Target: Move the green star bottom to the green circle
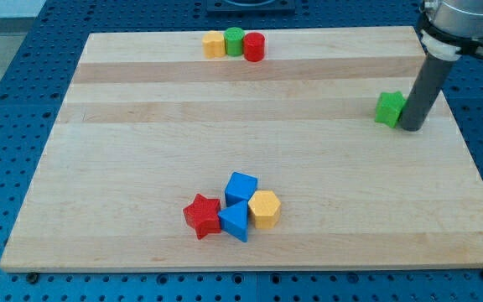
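One wooden board (250, 143) carries everything. My tip (411, 127), a bare rod with nothing to grasp, touches the green star (388, 109) at the view's right. Far off, the green circle (235, 40) sits between yellow (215, 44) and red (254, 47) blocks at the view's top.

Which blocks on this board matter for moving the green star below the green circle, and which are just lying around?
Part of the job:
green star, at the view's right
green circle, at the view's top
my tip, right beside the green star

Just lying about:
yellow block
red cylinder
red star
blue cube
blue triangle
yellow hexagon
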Controlling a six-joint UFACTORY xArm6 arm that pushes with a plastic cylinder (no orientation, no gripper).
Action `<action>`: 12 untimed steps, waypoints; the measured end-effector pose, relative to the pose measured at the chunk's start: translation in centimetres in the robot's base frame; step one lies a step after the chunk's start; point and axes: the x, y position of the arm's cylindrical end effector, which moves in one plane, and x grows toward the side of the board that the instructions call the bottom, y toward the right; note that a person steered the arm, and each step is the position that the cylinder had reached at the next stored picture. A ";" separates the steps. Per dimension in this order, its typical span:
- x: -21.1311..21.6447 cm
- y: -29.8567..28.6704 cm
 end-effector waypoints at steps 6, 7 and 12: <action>-6.8 -6.7; -8.1 -11.3; -8.9 -18.0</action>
